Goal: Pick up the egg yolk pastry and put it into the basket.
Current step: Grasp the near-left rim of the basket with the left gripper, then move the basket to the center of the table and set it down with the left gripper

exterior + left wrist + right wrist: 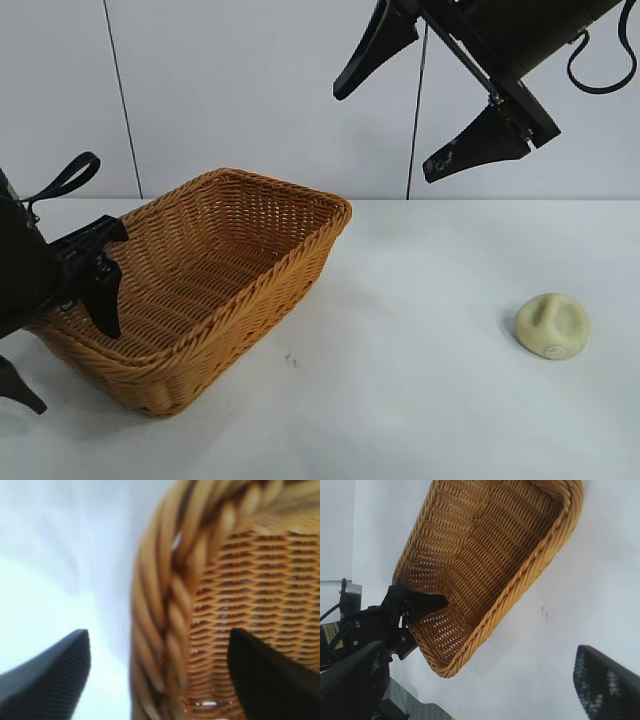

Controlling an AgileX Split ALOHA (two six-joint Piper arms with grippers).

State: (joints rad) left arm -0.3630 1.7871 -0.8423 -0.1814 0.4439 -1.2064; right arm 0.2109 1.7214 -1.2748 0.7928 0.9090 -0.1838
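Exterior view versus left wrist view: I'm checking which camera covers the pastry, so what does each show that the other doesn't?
Only the exterior view shows the egg yolk pastry lying on the table, far from the basket, and the right gripper raised with fingers wide apart. Only the left wrist view shows, close up, the left gripper with one finger on each side of the braided rim. Both show the basket.

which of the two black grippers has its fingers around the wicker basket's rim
The left gripper: its fingers straddle the golden-brown woven wicker basket's braided rim. The right gripper hangs high above the table.
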